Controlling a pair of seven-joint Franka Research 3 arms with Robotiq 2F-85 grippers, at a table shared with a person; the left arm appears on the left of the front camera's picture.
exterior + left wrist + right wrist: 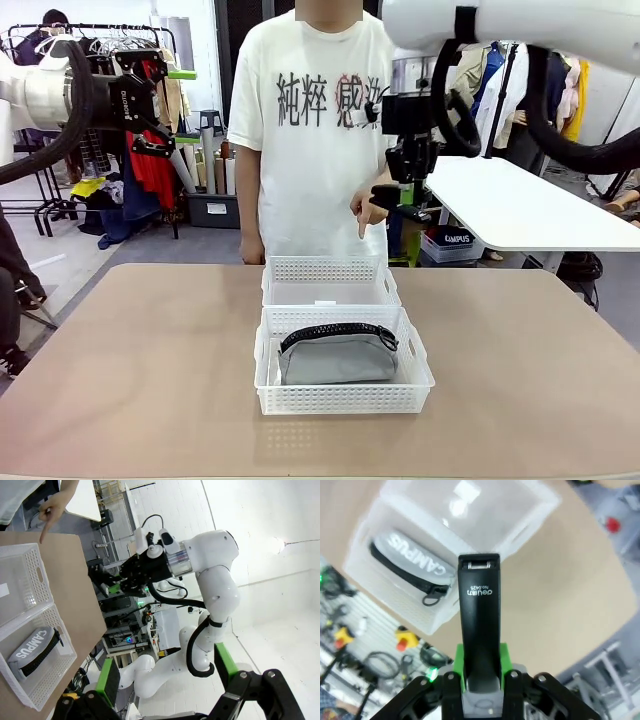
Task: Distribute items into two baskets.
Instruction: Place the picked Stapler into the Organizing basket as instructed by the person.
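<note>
The broad tan tabletop (150, 370) fills the lower part of the front view. A person in a white printed T-shirt (312, 130) stands at its far edge, and the person's hand (368, 212) points one finger down toward the far basket.

The two white robot arms hang raised above the table. The left arm (40, 95) comes in from the left side, and its black gripper with green pads (172, 105) is held well above and apart from the baskets, with its jaws spread wide and nothing between them. The right arm (520, 35) enters from the upper right, and its gripper (410, 195) hangs high near the person's hand.

The two rectangular translucent-white lattice-sided baskets sit touching end to end at the table's middle. The far basket (330, 272) shows a small white label on its floor. The near basket (345, 400) holds the soft grey fabric pouch with a black zipper (337, 357), which lies flat inside it; the wrist views show white lettering on the pouch.

In the right wrist view, the right gripper is clamped on the slim black stapler (479, 615), which stands lengthwise between the green pads (503, 656), in the air above the baskets.
</note>
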